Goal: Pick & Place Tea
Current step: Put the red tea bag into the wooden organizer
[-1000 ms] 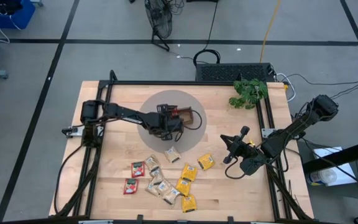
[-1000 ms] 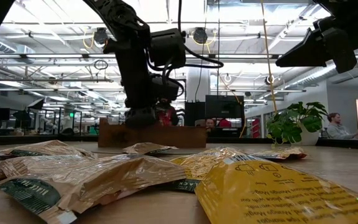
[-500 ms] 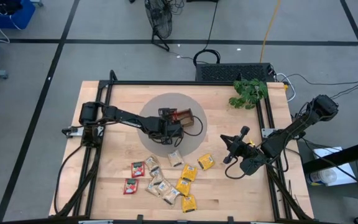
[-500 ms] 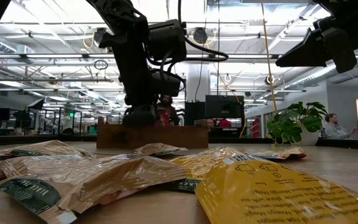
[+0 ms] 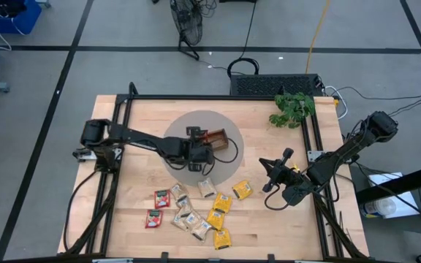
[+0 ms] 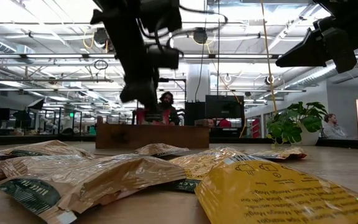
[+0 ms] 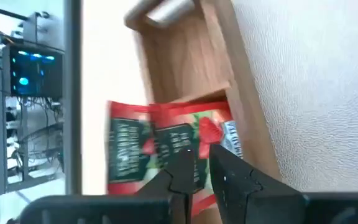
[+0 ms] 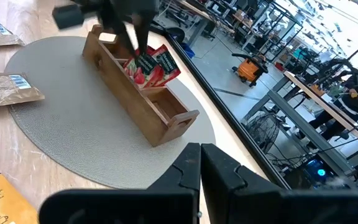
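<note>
High view: overhead, straight down on whole table [image 5: 123,212], both arms. Low view: tabletop level, tea sachets [image 6: 92,174] close in foreground, room behind. Left wrist view: close above wooden tray [image 7: 191,62]. Right wrist view: farther back, oblique across grey mat [image 8: 55,155]. All four share tray.

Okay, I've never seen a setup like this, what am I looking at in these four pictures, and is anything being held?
Two robot arms work at a wooden table. One picture looks straight down, one sits at tabletop height, and two come from cameras on the arms' wrists. Loose tea sachets lie near the front edge. On a round grey mat stands a wooden tray with red sachets leaning in one compartment. The left pincer hangs just above those, slightly parted, gripping nothing. The right pincer waits shut, off to the side, empty. A potted plant sits in a corner.
</note>
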You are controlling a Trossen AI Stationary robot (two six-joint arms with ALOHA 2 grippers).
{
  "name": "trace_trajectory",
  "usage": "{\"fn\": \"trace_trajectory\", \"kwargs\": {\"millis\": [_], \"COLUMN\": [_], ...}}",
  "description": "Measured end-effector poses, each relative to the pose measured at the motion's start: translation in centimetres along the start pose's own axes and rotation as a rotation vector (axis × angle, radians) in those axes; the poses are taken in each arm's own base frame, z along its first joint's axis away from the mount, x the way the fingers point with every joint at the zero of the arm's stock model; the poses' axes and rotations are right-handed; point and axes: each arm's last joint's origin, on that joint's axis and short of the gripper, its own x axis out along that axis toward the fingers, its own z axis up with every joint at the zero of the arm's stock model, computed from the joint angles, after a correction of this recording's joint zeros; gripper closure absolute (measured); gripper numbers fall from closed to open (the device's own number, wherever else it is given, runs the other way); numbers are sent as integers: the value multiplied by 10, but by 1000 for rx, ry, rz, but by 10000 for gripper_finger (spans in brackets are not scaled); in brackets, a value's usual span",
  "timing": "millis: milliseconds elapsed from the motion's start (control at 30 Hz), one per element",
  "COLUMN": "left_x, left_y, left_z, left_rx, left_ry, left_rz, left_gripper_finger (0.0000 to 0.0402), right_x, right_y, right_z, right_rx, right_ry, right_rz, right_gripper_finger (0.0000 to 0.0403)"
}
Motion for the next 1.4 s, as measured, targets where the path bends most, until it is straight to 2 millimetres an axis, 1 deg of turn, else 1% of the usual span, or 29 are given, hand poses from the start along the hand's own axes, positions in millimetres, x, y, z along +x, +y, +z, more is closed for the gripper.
{"fn": "trace_trajectory", "kwargs": {"millis": [100, 233, 333, 433, 533, 633, 700, 767, 867, 967, 1033, 1100, 1167, 1200, 1300, 1400], "left_x": [-18, -39, -51, -62, -71, -84, -92, -102, -124, -146, -159, -167, -169, -166, -154, -137], "left_y": [12, 32, 47, 57, 60, 51, 40, 24, -10, -50, -75, -98, -118, -126, -148, -167], "left_z": [1, 0, -2, -6, -10, -19, -28, -32, -38, -41, -46, -52, -57, -59, -65, -72], "left_rx": [-32, -96, -168, -239, -296, -327, -360, -400, -404, -333, -278, -255, -270, -286, -310, -270], "left_ry": [-51, -120, -154, -178, -204, -159, -62, 21, 96, 95, 75, 53, 65, 91, 207, 316], "left_rz": [8, 31, 45, 25, -108, -358, -517, -580, -615, -630, -607, -548, -502, -491, -462, -409], "left_gripper_finger": [344, 344, 344, 344, 344, 344, 344, 344, 344, 344, 344, 343, 342, 340, 321, 291], "right_x": [0, 0, 1, 1, 1, 1, 1, 1, 1, 1, 1, 1, 1, 1, 1, 1], "right_y": [0, 0, 0, 0, 1, 3, 3, 3, 3, 3, 3, 3, 4, 5, 6, 6], "right_z": [0, -1, -8, -15, -19, -19, -20, -20, -20, -19, -19, -18, -15, -13, -6, 1], "right_rx": [3, 6, 17, 34, 40, 32, 14, 10, 7, 8, 9, 20, 24, 22, -5, -33], "right_ry": [0, 1, 8, 15, 31, 43, 47, 47, 47, 45, 44, 38, 22, 11, -29, -65], "right_rz": [0, 0, -2, -2, 32, 77, 94, 96, 96, 96, 96, 97, 101, 103, 110, 111], "right_gripper_finger": [403, 403, 403, 403, 403, 403, 403, 403, 403, 403, 403, 403, 403, 403, 403, 403]}}
